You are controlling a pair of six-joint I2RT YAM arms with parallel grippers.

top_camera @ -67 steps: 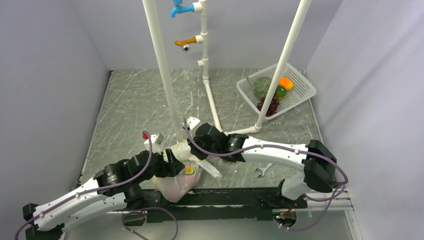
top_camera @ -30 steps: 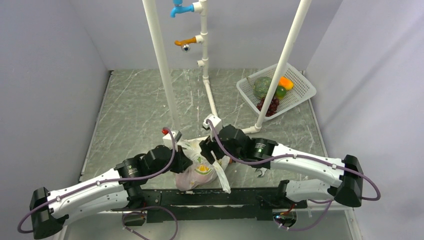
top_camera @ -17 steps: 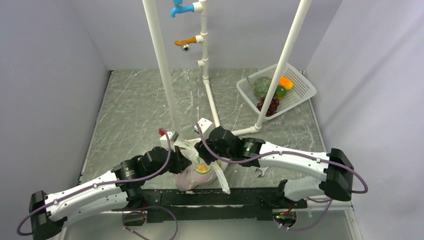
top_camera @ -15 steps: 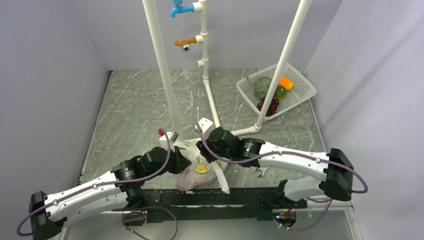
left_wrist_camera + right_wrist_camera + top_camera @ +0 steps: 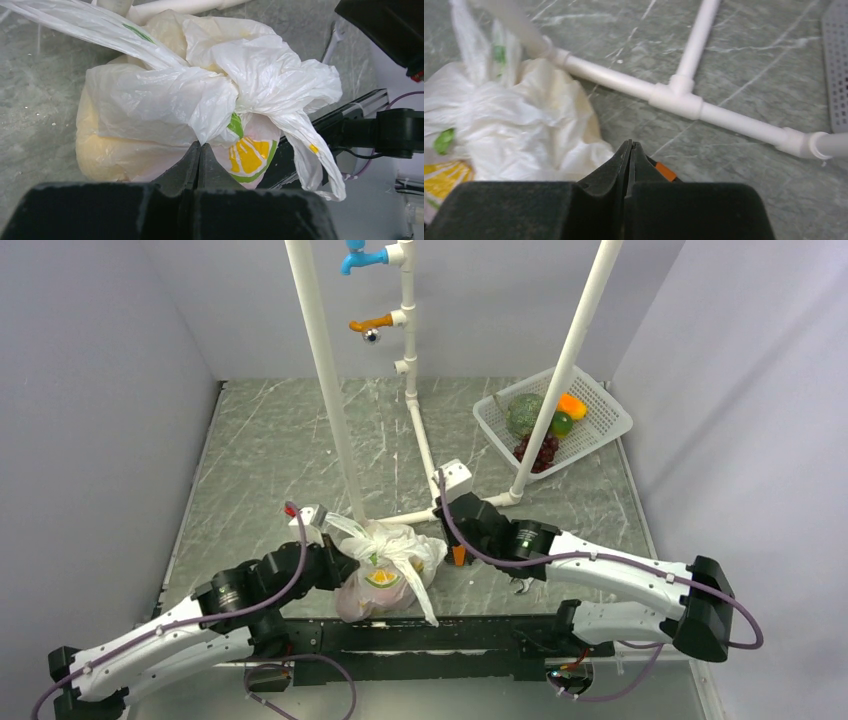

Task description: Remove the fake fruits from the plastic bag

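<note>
Crinkly white plastic bag (image 5: 385, 565) with a yellow lemon picture, lumpy and bunched, on the grey table (image 5: 270, 450) by a white pipe (image 5: 335, 390), left gripper (image 5: 199, 150) squeezed shut against the bag, can't tell if it pinches plastic, right gripper (image 5: 629, 147) squeezed shut, holding nothing, just beside the bag

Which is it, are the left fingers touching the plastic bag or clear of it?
Touching. In the left wrist view, the left fingers pinch a fold of the plastic bag at their tips.
</note>
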